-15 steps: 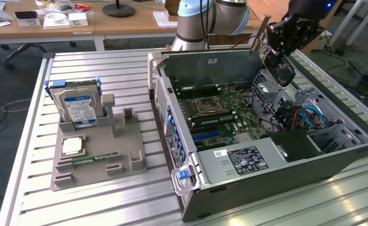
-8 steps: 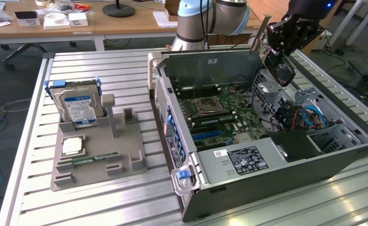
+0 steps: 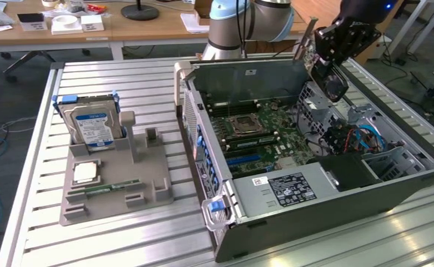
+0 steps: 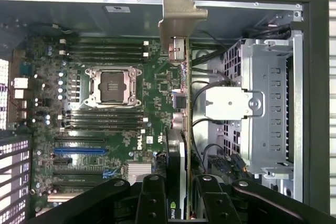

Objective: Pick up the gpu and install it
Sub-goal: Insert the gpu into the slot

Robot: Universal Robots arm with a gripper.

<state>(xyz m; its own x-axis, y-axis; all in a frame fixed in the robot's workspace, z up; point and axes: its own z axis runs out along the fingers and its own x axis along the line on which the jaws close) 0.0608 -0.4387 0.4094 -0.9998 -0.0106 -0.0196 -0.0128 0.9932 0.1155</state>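
Observation:
My gripper (image 3: 334, 58) hangs over the far right corner of the open computer case (image 3: 313, 222) and is shut on the gpu (image 3: 329, 80), a dark flat card that points down toward the case. In the wrist view the gpu (image 4: 184, 129) shows edge-on, running away from the black fingers (image 4: 152, 198), with its silvery end bracket (image 4: 177, 17) at the far end. The card floats above the green motherboard (image 4: 131, 108), apart from it. Beneath it and off to one side lie the expansion slots (image 4: 79, 150).
A drive cage (image 4: 268, 108) and loose cables (image 3: 358, 136) fill the case beside the card. On the exterior view's left a grey holder (image 3: 113, 194) carries a silver hard drive (image 3: 92, 125) and a green RAM stick (image 3: 113, 186). Desks stand behind the table.

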